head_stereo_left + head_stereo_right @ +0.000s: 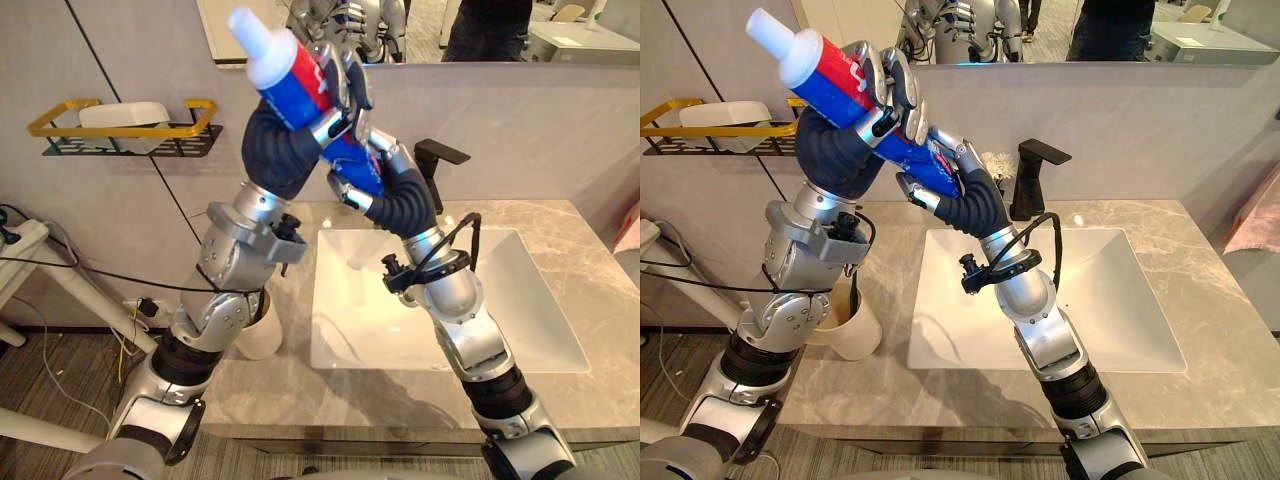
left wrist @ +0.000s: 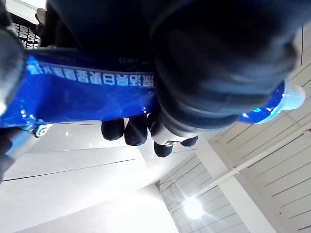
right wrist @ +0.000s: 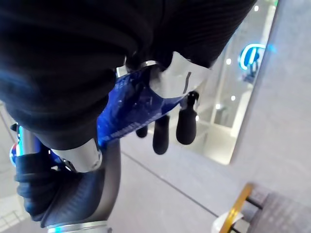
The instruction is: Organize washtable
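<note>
A big blue and red toothpaste tube [image 1: 288,72] with a white cap is held high in the air, cap pointing up and to the left, over the back left corner of the white sink [image 1: 540,310]. My left hand [image 1: 340,88] is curled round its upper half, just below the cap. My right hand [image 1: 392,190] grips the tube's lower end from underneath. In the left wrist view the blue tube [image 2: 87,92] lies across the curled fingers [image 2: 131,131]. The right wrist view has the tube's crimped tail [image 3: 138,104] pinched under the fingers [image 3: 167,131].
A white cup [image 1: 852,328] stands on the grey marble counter [image 1: 590,225] left of the sink. A black faucet [image 1: 1027,178] rises behind the basin. A yellow wall rack [image 1: 120,130] carries a white soap dish. A mirror hangs above the counter.
</note>
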{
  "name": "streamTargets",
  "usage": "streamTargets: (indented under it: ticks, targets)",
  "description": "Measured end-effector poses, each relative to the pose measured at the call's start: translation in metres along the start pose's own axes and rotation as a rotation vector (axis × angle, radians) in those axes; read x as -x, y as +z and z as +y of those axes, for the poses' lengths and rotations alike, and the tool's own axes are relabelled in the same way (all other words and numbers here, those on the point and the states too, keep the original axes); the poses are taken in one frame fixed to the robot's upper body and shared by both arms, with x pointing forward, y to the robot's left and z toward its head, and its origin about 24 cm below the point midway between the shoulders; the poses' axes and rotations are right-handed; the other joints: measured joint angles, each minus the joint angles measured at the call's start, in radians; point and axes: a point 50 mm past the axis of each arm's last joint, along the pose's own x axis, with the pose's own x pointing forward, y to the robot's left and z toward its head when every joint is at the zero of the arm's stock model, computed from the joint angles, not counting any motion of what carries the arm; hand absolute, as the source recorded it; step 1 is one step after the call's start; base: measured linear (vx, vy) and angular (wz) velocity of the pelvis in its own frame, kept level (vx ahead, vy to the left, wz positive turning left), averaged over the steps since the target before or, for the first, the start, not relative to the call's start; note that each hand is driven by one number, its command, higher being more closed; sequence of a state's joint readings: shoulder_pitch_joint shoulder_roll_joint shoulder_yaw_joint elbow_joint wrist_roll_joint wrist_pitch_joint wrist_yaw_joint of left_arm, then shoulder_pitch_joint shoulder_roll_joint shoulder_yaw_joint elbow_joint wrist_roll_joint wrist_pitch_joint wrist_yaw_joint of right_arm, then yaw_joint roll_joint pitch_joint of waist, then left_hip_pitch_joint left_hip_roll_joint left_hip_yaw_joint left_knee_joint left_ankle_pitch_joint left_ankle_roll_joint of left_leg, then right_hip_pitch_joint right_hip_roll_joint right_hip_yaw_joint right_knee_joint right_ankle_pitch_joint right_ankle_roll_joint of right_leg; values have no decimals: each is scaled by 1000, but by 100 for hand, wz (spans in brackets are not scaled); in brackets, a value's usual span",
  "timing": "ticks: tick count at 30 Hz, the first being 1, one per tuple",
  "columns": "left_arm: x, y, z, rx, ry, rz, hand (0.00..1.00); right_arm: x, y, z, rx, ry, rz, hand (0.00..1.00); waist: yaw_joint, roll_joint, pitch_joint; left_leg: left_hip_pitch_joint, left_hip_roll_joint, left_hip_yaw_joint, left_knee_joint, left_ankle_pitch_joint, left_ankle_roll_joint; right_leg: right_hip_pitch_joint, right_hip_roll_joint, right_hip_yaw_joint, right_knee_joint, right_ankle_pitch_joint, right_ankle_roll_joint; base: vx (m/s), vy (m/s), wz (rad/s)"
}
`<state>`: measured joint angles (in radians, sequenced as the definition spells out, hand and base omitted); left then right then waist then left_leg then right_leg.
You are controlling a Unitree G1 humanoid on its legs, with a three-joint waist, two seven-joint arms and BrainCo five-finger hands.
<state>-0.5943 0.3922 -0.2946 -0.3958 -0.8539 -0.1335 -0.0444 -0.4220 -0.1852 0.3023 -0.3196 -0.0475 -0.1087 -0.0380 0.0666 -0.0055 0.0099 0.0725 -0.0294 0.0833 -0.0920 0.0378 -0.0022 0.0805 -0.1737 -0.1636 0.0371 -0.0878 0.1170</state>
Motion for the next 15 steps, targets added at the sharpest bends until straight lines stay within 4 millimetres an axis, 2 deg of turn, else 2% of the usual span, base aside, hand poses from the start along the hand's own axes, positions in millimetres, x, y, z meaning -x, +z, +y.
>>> streamTargets:
  ticks: [12, 15]
  targets:
    - [2, -2, -1, -9, -20, 16, 100, 19, -14, -18, -29, -96, 86, 0, -1, -10, -6, 4, 6, 9, 0, 0, 0, -1, 5, 8, 0, 3, -3, 0, 0, -1]
    - [8, -5, 1, -13, -1, 35, 100, 30, -20, -26, -44, -141, 129, 0, 0, -11, -7, 5, 12, 16, 0, -1, -1, -4, 14, 17, -3, 8, -8, 0, 0, -8]
